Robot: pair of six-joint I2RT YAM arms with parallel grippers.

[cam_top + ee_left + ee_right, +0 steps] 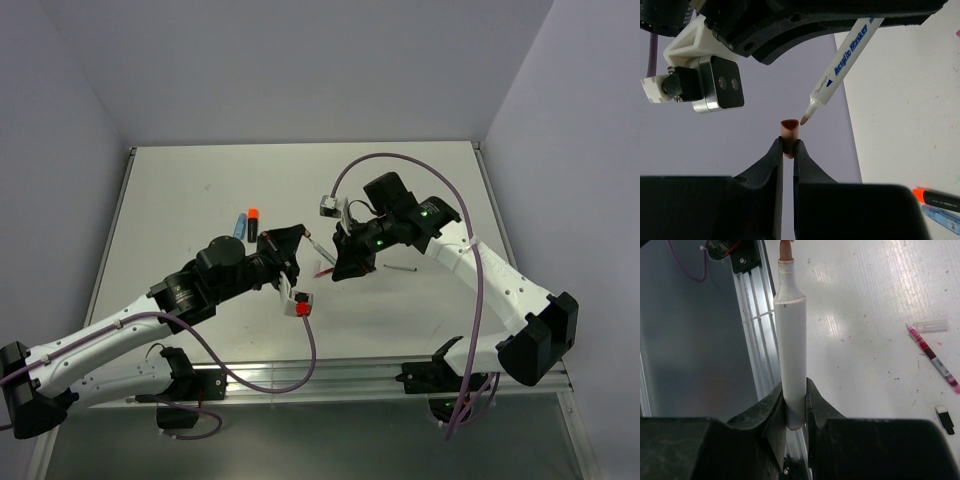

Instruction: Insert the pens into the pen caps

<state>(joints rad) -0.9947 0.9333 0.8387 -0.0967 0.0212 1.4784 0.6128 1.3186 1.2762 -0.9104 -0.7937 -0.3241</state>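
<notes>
Fingers of my left gripper are pinched narrow on a small brown-red cap, which stands up between the tips with its open mouth facing away from me. My right gripper is clamped a little wider around the lower barrel of a white marker. The marker juts straight out from the jaws, nib end farthest from them.

I hold both above the table, between my two arms near its middle. From my left wrist, the marker slants in from the upper right. Its brownish nib sits just beside the right edge of the cap's rim, not inside the mouth. Whether nib and rim touch, I cannot tell.

On the table beyond my left gripper, a black marker with an orange end and a light-blue marker lie side by side. From my right wrist I see a red pen lying flat, a clear cap just beside its tip, and a small black-and-white piece near its other end.
</notes>
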